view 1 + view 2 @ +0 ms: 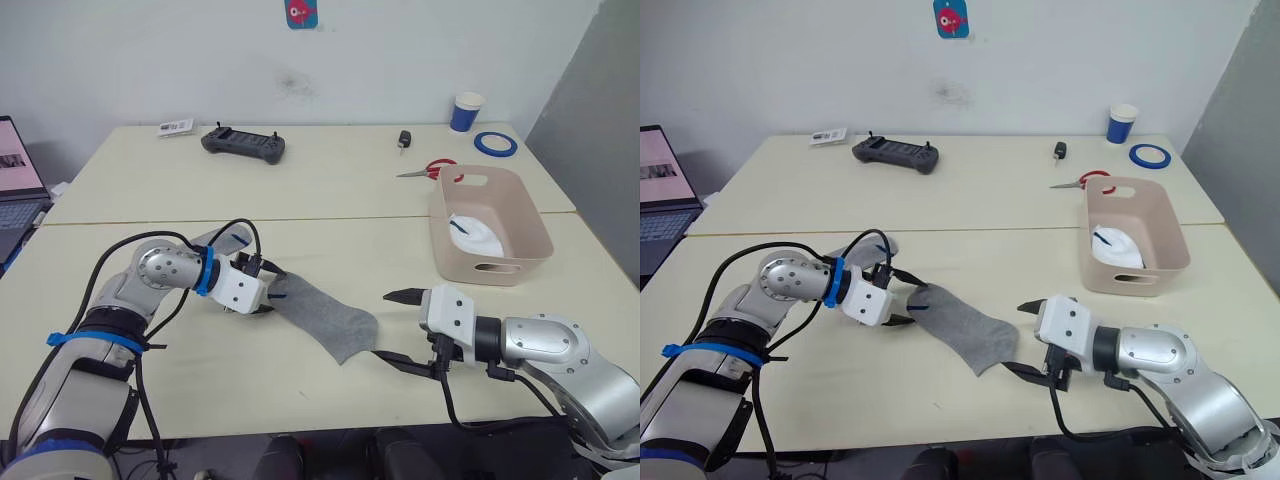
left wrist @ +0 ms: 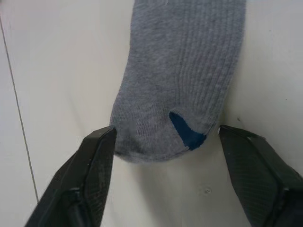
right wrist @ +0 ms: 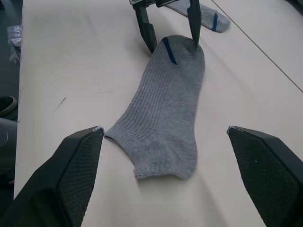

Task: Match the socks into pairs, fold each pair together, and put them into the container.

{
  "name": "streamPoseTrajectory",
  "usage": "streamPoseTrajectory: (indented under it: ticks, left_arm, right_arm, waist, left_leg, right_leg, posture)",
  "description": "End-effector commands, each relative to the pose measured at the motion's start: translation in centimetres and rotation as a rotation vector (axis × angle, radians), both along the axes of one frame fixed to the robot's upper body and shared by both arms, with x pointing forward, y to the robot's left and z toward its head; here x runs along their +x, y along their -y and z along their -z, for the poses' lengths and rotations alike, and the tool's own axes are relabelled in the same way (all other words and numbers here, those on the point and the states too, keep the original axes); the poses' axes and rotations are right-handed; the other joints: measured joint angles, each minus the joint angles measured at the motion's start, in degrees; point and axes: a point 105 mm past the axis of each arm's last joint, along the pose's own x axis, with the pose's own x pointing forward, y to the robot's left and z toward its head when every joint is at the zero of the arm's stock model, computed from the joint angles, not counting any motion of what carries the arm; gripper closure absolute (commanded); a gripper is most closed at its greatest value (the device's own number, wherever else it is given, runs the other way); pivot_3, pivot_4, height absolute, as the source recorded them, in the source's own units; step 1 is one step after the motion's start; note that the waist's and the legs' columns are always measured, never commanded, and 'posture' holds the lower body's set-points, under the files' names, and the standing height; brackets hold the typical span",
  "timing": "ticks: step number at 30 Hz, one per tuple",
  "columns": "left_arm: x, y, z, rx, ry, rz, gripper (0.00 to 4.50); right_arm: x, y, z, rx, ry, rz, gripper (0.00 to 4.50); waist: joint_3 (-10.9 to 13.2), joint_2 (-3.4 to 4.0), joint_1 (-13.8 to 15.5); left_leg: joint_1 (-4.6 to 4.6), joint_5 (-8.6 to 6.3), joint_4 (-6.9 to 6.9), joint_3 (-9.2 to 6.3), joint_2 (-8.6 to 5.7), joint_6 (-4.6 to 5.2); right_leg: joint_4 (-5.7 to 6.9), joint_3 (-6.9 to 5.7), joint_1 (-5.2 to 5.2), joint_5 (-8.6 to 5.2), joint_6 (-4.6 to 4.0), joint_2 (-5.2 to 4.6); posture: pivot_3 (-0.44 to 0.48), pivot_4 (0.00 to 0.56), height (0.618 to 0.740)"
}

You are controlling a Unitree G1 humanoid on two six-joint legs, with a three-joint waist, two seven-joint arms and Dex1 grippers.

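A grey sock [image 1: 325,318] lies flat on the table between my two grippers. My left gripper [image 1: 264,297] is open, its fingers straddling the sock's end with the small navy mark [image 2: 187,132] and resting close to the table. My right gripper [image 1: 400,330] is open wide just off the sock's other end [image 3: 163,163], holding nothing. A second grey sock [image 1: 228,237] lies behind my left arm. The pinkish-beige container [image 1: 485,262] stands at the right with a white sock [image 1: 470,232] inside.
Red-handled scissors [image 1: 435,170] lie just behind the container. At the table's far edge are a blue paper cup [image 1: 466,111], a blue tape roll [image 1: 495,144], a key fob [image 1: 404,140] and a black controller [image 1: 243,144]. A laptop [image 1: 15,180] stands at the left.
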Motion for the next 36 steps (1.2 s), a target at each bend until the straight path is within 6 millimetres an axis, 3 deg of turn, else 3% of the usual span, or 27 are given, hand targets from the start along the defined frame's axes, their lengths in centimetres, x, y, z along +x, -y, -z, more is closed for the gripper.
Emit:
streamPoseTrajectory:
  ticks: [1,8,12,17,24,27,36]
  left_arm:
    - [-0.1,-0.3,1.7,0.07,-0.022,0.012,2.23]
    - [-0.9,-0.4,0.7,0.054,-0.055,0.038,4.48]
    - [-2.6,-0.8,-0.2,0.031,-0.171,-0.002,4.48]
    - [-5.2,-0.6,-0.9,0.006,-0.311,-0.081,4.48]
    - [-6.4,-0.3,-0.4,-0.001,-0.329,-0.133,4.48]
    - [-6.7,-0.4,-0.1,0.006,-0.324,-0.14,4.5]
    - [-7.5,-0.5,0.5,0.025,-0.32,-0.132,4.5]
  right_arm:
    - [-0.4,-0.1,-0.3,-0.012,0.013,-0.017,0.0]
    - [-0.4,-0.5,0.0,-0.051,0.064,-0.048,0.0]
    - [-1.1,-1.8,1.2,-0.079,0.145,-0.136,0.0]
    - [-1.6,-3.7,4.3,-0.053,0.088,-0.199,0.0]
    - [0.5,-3.9,7.8,-0.089,-0.006,-0.143,0.0]
    - [1.0,-3.5,8.2,-0.103,-0.035,-0.126,0.6]
    - [1.9,-3.0,7.7,-0.111,-0.046,-0.097,3.66]
  waist:
    - [0.0,0.01,0.1]
    - [0.0,0.02,-0.1]
    - [0.0,0.02,-0.2]
    - [0.0,0.01,-0.6]
    - [0.0,0.02,-0.2]
    - [0.0,0.02,-0.1]
    - [0.0,0.02,-0.1]
  left_leg:
    - [0.01,0.0,0.0,0.0,0.0,0.0]
    - [0.03,0.0,0.04,0.03,0.0,0.0]
    - [0.01,-0.01,0.0,0.02,0.04,0.02]
    - [0.03,-0.02,0.0,0.01,0.11,0.03]
    - [0.02,-0.02,0.05,0.03,0.06,0.03]
    - [0.04,-0.02,0.04,0.01,0.08,0.04]
    - [0.04,-0.02,0.04,0.02,0.07,0.04]
  right_leg:
    - [0.0,0.0,0.01,0.01,0.02,0.0]
    - [0.01,0.01,0.03,0.06,0.11,0.0]
    - [0.01,0.01,-0.01,0.04,0.08,0.03]
    - [0.06,0.03,-0.04,0.03,0.06,0.09]
    - [0.03,0.06,-0.02,0.03,0.06,0.07]
    - [0.03,0.04,-0.02,0.02,0.05,0.08]
    - [0.04,0.04,-0.01,0.03,0.04,0.08]
  posture:
    - [0.0,0.15,0.74]
    - [0.0,0.15,0.74]
    - [0.0,0.15,0.74]
    - [0.0,0.15,0.74]
    - [0.0,0.15,0.74]
    - [0.0,0.15,0.74]
    - [0.0,0.15,0.74]
